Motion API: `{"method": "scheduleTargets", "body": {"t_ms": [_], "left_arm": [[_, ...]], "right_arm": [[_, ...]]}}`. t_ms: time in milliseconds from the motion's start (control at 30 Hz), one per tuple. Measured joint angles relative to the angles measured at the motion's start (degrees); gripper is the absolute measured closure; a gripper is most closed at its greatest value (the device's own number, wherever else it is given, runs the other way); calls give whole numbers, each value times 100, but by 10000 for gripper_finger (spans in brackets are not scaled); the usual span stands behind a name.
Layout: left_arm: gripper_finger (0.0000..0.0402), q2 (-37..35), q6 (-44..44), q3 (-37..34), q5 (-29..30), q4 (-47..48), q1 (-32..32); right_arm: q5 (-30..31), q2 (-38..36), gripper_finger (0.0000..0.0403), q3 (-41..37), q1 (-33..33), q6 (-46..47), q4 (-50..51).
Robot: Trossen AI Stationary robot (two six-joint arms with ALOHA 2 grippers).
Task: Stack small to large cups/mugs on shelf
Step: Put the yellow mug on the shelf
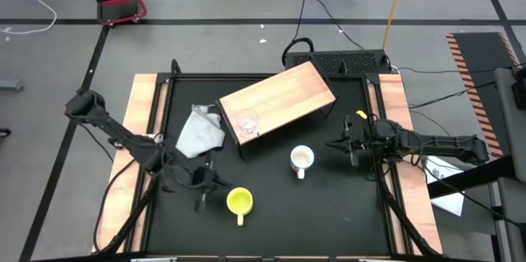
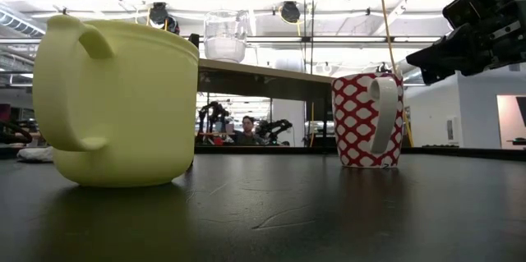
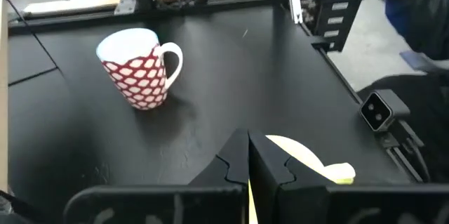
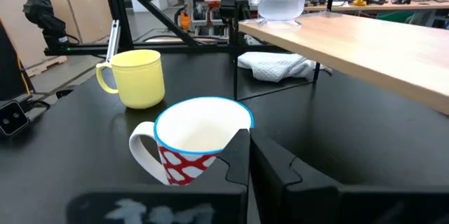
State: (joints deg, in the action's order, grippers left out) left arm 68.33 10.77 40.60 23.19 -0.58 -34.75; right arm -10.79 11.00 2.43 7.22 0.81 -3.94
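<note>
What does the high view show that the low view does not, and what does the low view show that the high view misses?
Only the high view shows both arms whole, left end effector and right end effector shut. Only the low view shows the red pattern on the white mug and a person in the room behind. Both show the yellow mug, the white mug and the glass cup on the shelf.
</note>
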Motion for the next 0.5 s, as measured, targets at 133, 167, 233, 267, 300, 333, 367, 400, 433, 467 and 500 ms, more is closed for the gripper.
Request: {"method": "scheduleTargets", "body": {"t_ms": [133, 167, 233, 267, 300, 333, 367, 400, 433, 467, 500], "left_arm": [[401, 212, 272, 592, 39, 735, -79], [401, 280, 342, 767, 41, 936, -84], [401, 437, 519, 1111, 39, 1447, -85], [401, 538, 606, 1304, 39, 1732, -84], [401, 642, 676, 1493, 39, 1975, -82], [401, 746, 738, 1684, 28, 2228, -82], [401, 855, 791, 1872, 6, 2475, -80], [401, 967, 833, 2061, -59, 2714, -80], [401, 1088, 887, 2248, -83, 2952, -75], [401, 1220, 959, 2432, -133, 3192, -62], [401, 1346, 1018, 2614, -205, 3431, -48]], "right_arm": [[1, -1, 403, 0, 1, 0, 31], [1, 0, 403, 0, 1, -2, 32], [1, -2, 403, 0, 2, 0, 32], [2, 0, 403, -1, 0, 0, 32], [2, 0, 403, 0, 0, -2, 32], [2, -2, 403, 0, 2, -5, 30], [2, -2, 403, 0, 0, -14, 32], [2, 0, 403, 0, 0, -17, 32], [2, 0, 403, 0, 0, -14, 31], [1, -2, 403, -1, 1, -9, 31], [2, -2, 403, 0, 0, -8, 32]]}}
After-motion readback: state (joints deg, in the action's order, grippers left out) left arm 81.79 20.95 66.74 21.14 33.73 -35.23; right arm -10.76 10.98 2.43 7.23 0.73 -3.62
